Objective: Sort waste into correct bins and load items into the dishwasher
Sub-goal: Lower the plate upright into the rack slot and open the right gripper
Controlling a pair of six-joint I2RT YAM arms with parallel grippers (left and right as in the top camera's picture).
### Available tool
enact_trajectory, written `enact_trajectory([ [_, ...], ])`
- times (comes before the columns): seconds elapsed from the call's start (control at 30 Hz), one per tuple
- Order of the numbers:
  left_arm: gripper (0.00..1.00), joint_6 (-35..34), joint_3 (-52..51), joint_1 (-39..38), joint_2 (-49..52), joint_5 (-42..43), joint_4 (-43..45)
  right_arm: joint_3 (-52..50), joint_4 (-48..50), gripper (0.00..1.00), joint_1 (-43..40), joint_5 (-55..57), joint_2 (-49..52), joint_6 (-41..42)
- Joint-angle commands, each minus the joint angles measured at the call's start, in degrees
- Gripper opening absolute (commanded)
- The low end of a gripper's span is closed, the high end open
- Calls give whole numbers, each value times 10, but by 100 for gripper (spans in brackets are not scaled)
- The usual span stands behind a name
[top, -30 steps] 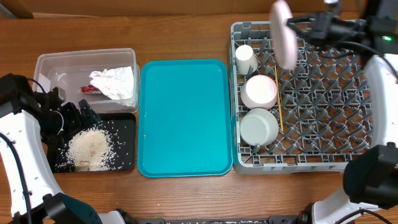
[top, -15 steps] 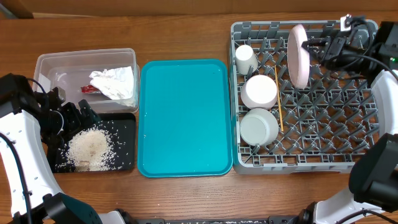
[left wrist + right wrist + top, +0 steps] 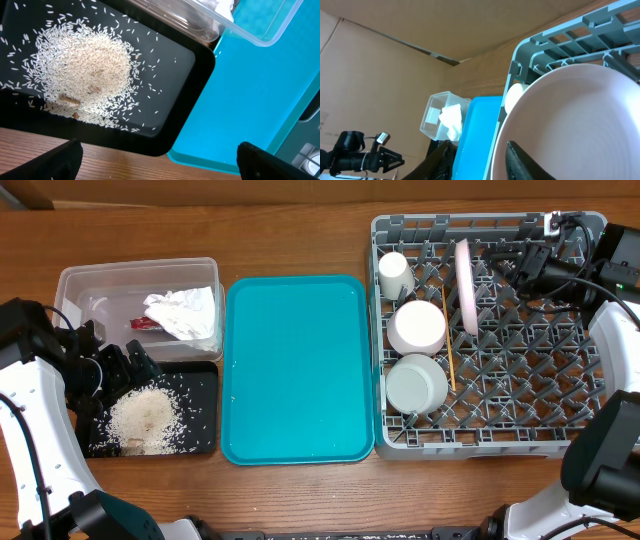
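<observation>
Currently plate [image 3: 464, 285] upright in rack [image 3: 540, 385]; R gripper [image 3: 492, 265] grip unclear, L gripper [image 3: 162, 162] fingers wide.

One plate [image 3: 463, 285], one cup [image 3: 394, 275], two bowls [image 3: 417, 327] [image 3: 416, 383], one napkin [image 3: 185, 313], one wrapper [image 3: 145, 323], one each of tub [image 3: 140, 264], black tray [image 3: 205, 380], teal tray [image 3: 300, 370], rack [image 3: 480, 442]

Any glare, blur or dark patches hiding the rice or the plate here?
Overhead: evenly lit and sharp, only a soft sheen on the teal tray. Left wrist: rice crisp, the fingers at the bottom edge dark and blurred. Right wrist: plate close and slightly soft, no glare.
</observation>
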Motion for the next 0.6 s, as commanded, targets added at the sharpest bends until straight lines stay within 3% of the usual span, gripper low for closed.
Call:
enact_trajectory([
  [0.0,100,9,11,-5,-2,1,1,0,5,41,-3,-4,1,-3],
  [0.37,100,9,11,-5,-2,1,0,78,21,42,2,3,-16,0],
  [0.43,100,9,11,-5,-2,1,1,97,0,41,10,44,-28,3],
  [0.57,100,9,11,-5,-2,1,1,146,-88,41,44,261,-64,-7],
])
